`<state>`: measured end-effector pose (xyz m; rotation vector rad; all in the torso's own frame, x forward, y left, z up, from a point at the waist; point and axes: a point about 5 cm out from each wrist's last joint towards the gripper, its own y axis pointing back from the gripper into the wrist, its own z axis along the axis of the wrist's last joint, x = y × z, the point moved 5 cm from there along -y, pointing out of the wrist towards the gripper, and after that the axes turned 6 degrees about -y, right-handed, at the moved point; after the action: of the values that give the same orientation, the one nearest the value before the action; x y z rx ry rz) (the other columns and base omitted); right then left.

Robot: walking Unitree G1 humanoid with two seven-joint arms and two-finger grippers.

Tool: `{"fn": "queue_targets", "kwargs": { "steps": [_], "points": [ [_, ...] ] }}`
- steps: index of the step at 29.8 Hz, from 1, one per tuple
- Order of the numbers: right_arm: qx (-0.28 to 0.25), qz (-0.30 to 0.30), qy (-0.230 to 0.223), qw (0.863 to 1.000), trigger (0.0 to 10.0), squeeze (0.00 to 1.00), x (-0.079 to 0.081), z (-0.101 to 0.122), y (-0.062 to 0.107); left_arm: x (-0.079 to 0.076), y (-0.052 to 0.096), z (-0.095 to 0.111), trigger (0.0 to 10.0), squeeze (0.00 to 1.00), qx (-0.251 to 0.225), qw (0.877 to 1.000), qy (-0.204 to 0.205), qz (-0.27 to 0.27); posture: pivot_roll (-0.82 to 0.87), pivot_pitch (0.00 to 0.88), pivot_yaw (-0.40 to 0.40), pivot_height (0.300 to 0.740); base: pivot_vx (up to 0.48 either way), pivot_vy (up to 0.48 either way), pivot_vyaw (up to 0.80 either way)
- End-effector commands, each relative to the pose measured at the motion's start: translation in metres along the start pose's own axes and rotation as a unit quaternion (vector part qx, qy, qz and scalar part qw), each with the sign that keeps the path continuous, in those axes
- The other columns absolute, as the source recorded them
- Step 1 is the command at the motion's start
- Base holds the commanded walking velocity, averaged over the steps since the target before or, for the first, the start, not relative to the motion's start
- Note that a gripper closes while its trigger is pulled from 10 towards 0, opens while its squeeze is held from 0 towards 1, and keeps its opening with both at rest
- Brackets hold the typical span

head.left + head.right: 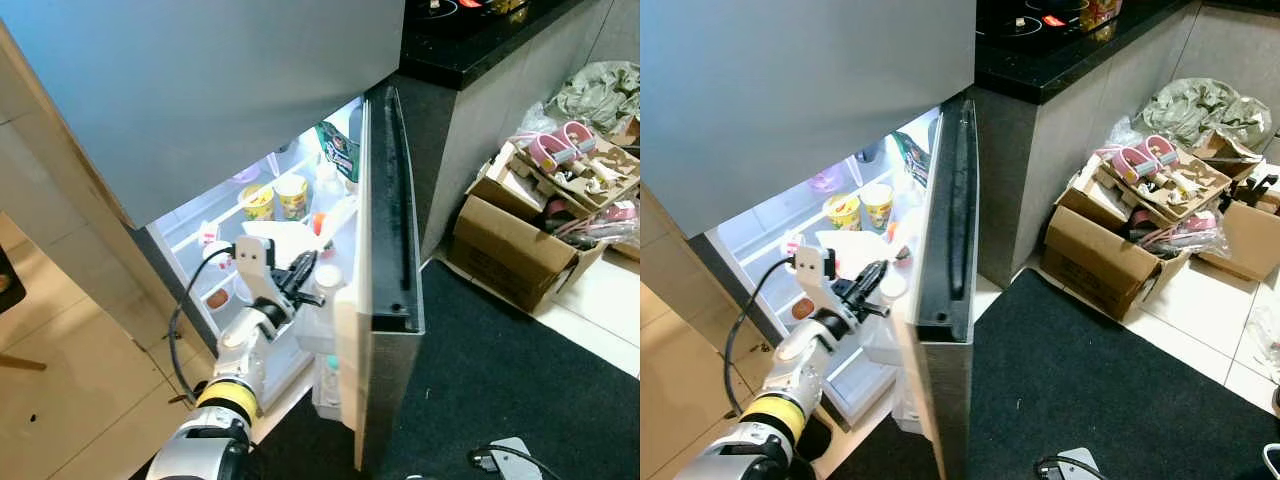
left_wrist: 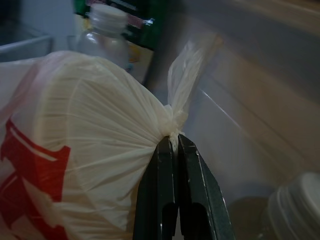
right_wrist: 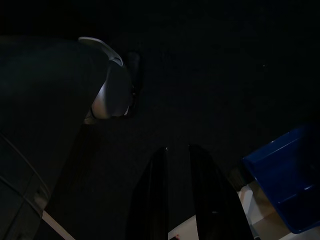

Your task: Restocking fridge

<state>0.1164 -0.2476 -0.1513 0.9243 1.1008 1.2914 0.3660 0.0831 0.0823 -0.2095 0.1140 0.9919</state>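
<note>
**Bag in hand at the fridge shelves**

My left gripper [image 2: 172, 142] is reaching into the open silver fridge [image 1: 385, 240], and its two long black fingers [image 2: 157, 195] are pressed together on the twisted knot of a white plastic bag with red print [image 2: 75, 150]. The bag bulges away from my fingertips to one side of the pinch, something round and flat-topped stretching the film from inside, while its loose tail stands up just beyond the knot. From my head I see that white bag [image 1: 285, 240] hanging to the left of the fingers, between them and the lit white shelves [image 1: 190, 225]. Two yellow cups [image 1: 275, 198] sit farther in behind it, a green packet [image 1: 338, 150] beyond those toward the open door [image 1: 392, 200], and a clear white-capped bottle [image 2: 107, 30] stands just past the bag.

What matters next, I judge, is that the door's inner side lies straight ahead of my fingers and the shelves to the left; the load sits to the left of the pinch, about level with it, so it should be carried left and settled before I let go. This arm is the one already in the fridge.

My right gripper [image 3: 176, 150] hangs idle over the dark mat [image 1: 1100, 380], its fingers a narrow gap apart and holding nothing.
</note>
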Motion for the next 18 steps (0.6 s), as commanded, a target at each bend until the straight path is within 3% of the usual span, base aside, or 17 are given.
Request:
{"fn": "queue_targets", "kwargs": {
  "steps": [1, 5, 8, 10, 18],
  "points": [
    [-0.001, -0.001, -0.002, 1.000, 10.0, 0.00, 0.001, -0.001, 0.000, -0.022, -0.006, -0.007, 10.0, 0.00, 0.005, 0.999, 0.019, -0.033, -0.07, 0.035, 0.061, 0.740, 0.000, 0.000, 0.00],
    [0.000, -0.002, -0.002, 1.000, 10.0, 0.00, 0.000, -0.003, 0.000, -0.036, -0.015, -0.001, 10.0, 0.00, -0.013, 0.998, 0.051, -0.046, -0.07, 0.034, 0.063, 0.740, 0.000, 0.000, 0.00],
    [0.000, -0.002, -0.002, 1.000, 10.0, 0.00, -0.001, -0.003, 0.000, -0.038, -0.017, 0.001, 10.0, 0.00, -0.019, 0.997, 0.063, -0.046, -0.07, 0.033, 0.063, 0.740, 0.000, 0.000, 0.00],
    [0.000, -0.003, -0.002, 1.000, 10.0, 0.00, -0.001, -0.003, 0.000, -0.048, -0.023, 0.004, 10.0, 0.00, -0.032, 0.993, 0.094, -0.055, -0.07, 0.033, 0.063, 0.740, 0.000, 0.000, 0.00],
    [-0.012, 0.000, -0.012, 1.000, 10.0, 0.00, 0.000, 0.002, 0.000, -0.060, -0.026, 0.007, 10.0, 0.00, -0.041, 0.990, 0.114, -0.069, -0.07, 0.033, 0.069, 0.740, 0.000, 0.000, 0.00]
  ]
}}
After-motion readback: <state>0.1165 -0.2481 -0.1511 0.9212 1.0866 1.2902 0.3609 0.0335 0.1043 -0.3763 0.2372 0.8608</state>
